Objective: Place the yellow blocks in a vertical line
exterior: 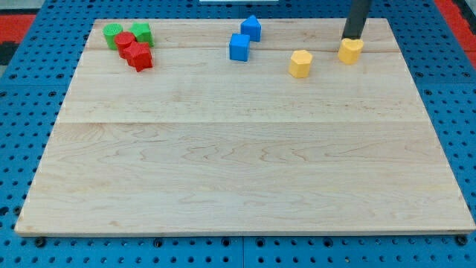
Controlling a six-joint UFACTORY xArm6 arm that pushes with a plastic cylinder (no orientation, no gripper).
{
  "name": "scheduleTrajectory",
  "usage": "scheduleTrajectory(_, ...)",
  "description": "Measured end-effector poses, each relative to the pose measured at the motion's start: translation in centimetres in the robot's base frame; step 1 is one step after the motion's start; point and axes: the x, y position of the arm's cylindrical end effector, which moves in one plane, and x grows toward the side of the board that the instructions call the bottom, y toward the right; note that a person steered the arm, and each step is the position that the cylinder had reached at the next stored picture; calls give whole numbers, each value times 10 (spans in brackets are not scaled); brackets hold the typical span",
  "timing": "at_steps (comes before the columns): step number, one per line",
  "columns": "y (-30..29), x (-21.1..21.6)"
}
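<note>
Since no gripper is fitted, nothing is clenched or released; only the rod's lower end, my tip, does the work, and it is seen touching or just behind the top edge of the yellow block at the view's right. The second yellow block, roughly hexagonal, is set to the view's left of it and slightly lower, well apart from the tip.

For a vertical line, one yellow has to be brought directly above or below the other in the view. Judged from the layout, the right block is best pushed leftward and kept near the top edge, or the left block is shifted right and down under it. The push should be applied through the block's centre; an off-centre contact would likely spin it or let it slip past the rod. Short strokes with re-positioning are advised, as the right block sits close to the board's top edge.

The wooden board is pale, flat and smooth, so easy sliding is expected. Plenty of bare room is available below the yellows. Two blue blocks are near, up and left; two green blocks and two red blocks are clustered at the top left corner, well out of the way. A blue perforated base surrounds the board.
</note>
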Motion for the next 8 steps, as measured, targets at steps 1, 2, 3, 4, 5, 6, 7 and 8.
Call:
scheduleTrajectory(1,-24,47)
scheduleTrajectory(2,-81,56)
scheduleTrajectory(3,-133,56)
scheduleTrajectory(4,-155,62)
scheduleTrajectory(5,-202,102)
scheduleTrajectory(6,-269,70)
scheduleTrajectory(7,-260,16)
scheduleTrajectory(8,-249,2)
